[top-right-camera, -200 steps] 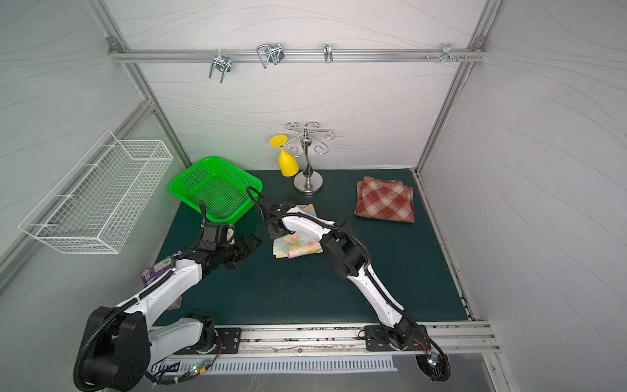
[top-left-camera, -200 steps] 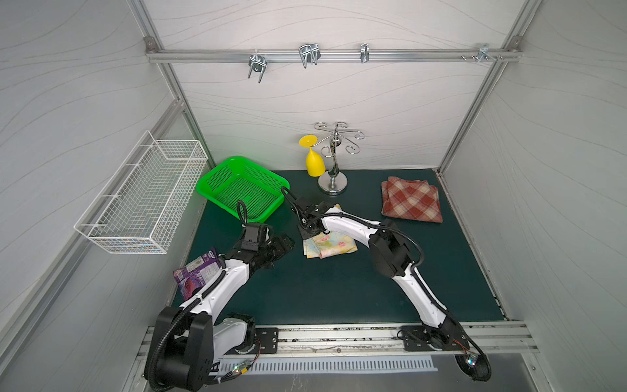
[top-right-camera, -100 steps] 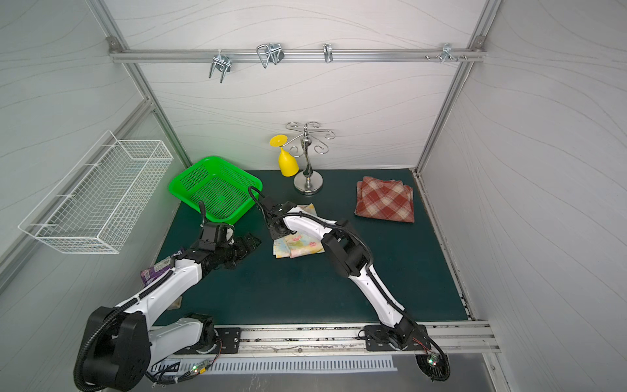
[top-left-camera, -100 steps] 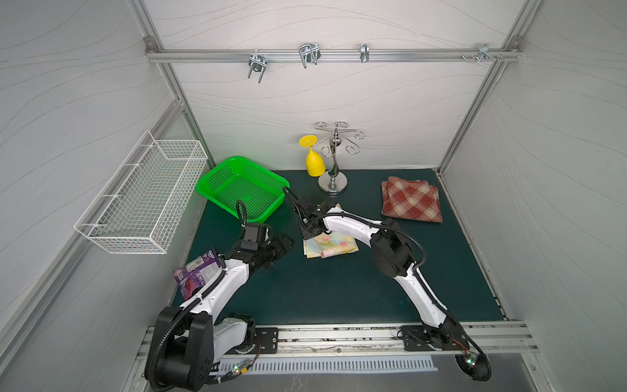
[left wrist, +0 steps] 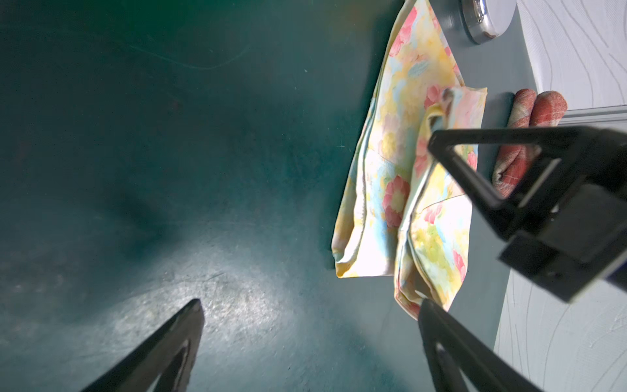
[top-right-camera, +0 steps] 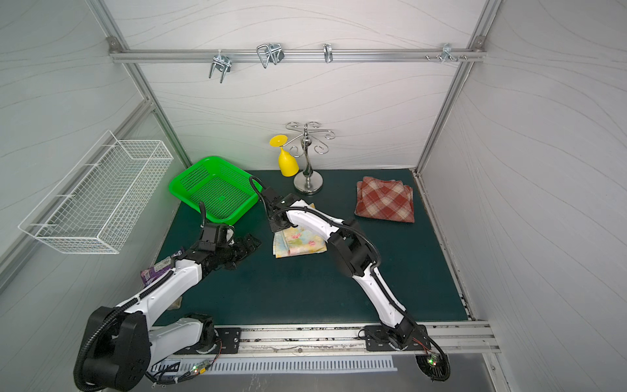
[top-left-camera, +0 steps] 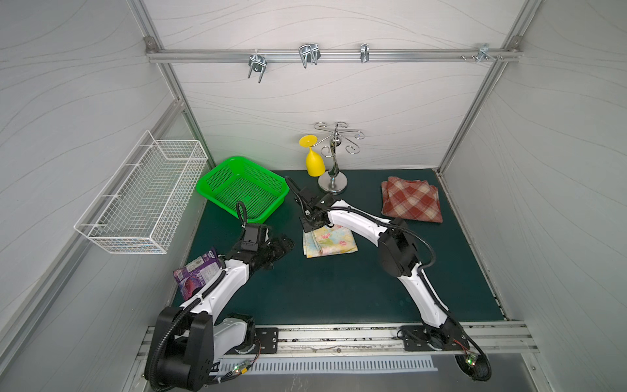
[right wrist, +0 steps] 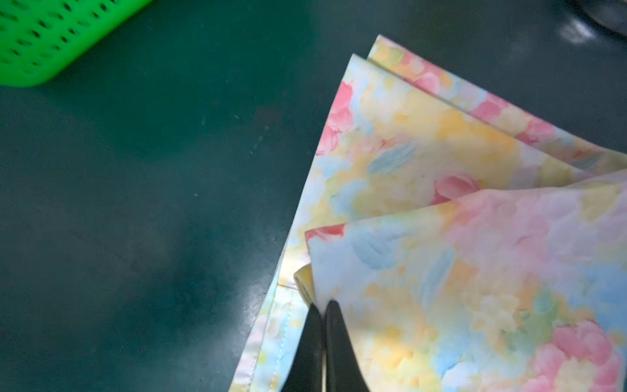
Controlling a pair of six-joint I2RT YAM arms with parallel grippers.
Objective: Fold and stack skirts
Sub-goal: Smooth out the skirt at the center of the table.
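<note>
Your right gripper (right wrist: pixel 322 307) is just finishing its pinch on corner of floral skirt (top-left-camera: pixel 330 241), at middle of mat (top-left-camera: pixel 339 288), raising that corner slightly. Your left gripper (top-left-camera: pixel 282 245) is idling wide, empty, near skirt. Plaid skirt (top-left-camera: pixel 412 200) is lying folded, far right.

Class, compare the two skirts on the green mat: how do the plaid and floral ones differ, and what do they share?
The plaid skirt is red-brown and cream checks; the floral skirt is pale yellow-blue with pink flowers. The plaid skirt lies by the back right corner, the floral skirt mid-mat. Nothing touches the plaid skirt; the right gripper is shut on a fold of the floral skirt. Both lie folded on the mat.
</note>
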